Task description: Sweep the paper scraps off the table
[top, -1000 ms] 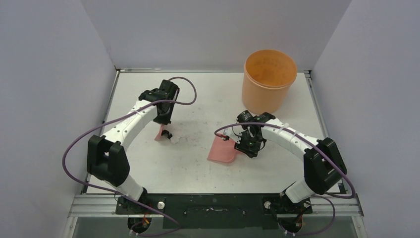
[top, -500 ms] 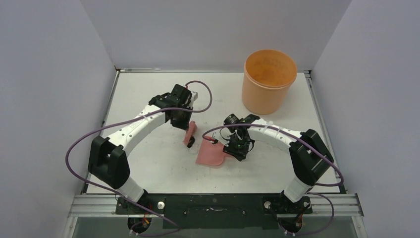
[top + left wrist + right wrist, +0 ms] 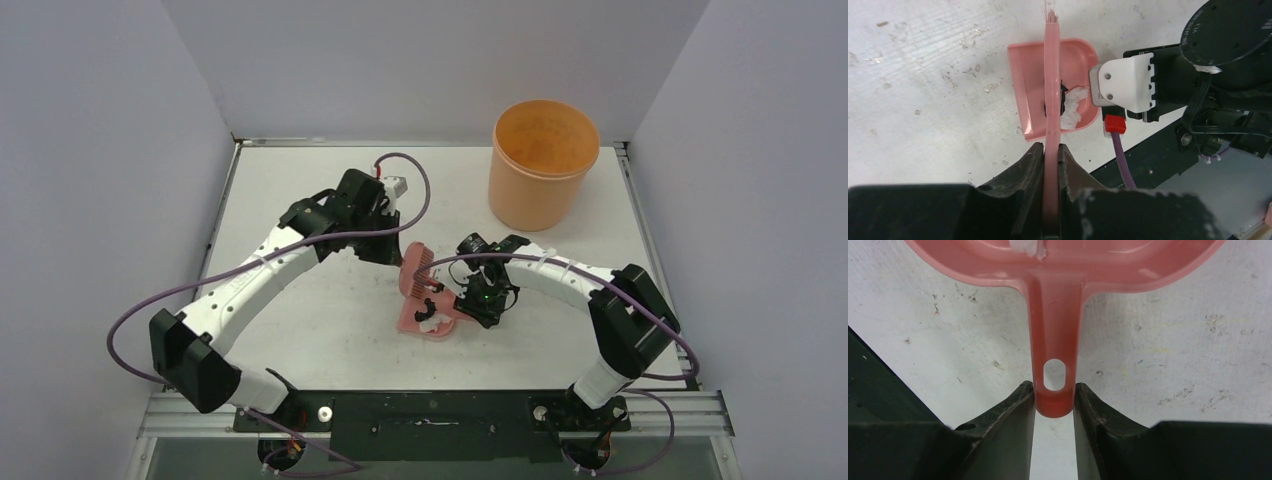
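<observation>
While the left gripper (image 3: 1050,152) pinches the pink brush (image 3: 1052,75) tight by its handle, the brush crossing over the dustpan (image 3: 1024,90), the right gripper (image 3: 1054,402) clamps the end of the dustpan's handle. White and black paper scraps (image 3: 1071,105) lie inside the pan, near the middle of the white table (image 3: 300,190).

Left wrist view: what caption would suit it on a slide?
The left gripper clamps the pink brush, which crosses the dustpan holding paper scraps.

dustpan (image 3: 1055,270) — glossy plastic | table (image 3: 923,75) — matt, scuffed | paper scraps (image 3: 1070,107): crumpled
</observation>
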`<move>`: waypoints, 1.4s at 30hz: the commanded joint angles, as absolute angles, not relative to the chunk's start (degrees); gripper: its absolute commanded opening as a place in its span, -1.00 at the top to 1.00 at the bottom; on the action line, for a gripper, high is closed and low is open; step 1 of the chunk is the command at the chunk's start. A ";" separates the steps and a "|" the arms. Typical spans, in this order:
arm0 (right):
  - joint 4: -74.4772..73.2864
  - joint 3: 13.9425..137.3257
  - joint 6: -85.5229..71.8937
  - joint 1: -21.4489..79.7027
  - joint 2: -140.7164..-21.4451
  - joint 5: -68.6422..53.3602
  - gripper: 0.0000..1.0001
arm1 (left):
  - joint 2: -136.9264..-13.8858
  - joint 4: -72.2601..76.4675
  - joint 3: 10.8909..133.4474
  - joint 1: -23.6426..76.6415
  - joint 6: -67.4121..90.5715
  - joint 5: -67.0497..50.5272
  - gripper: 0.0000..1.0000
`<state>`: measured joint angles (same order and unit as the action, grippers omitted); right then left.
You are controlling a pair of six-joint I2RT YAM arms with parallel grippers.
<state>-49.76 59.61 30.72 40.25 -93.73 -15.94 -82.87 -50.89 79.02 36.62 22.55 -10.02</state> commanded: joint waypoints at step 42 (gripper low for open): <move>-50.64 62.26 34.24 26.77 -70.91 -22.79 0.89 | -46.92 -25.67 40.88 34.19 20.05 10.79 0.99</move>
<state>-50.46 56.97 33.41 28.08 -72.60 -20.14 -47.72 -28.99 40.73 34.41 20.38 10.76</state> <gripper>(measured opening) 0.302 0.101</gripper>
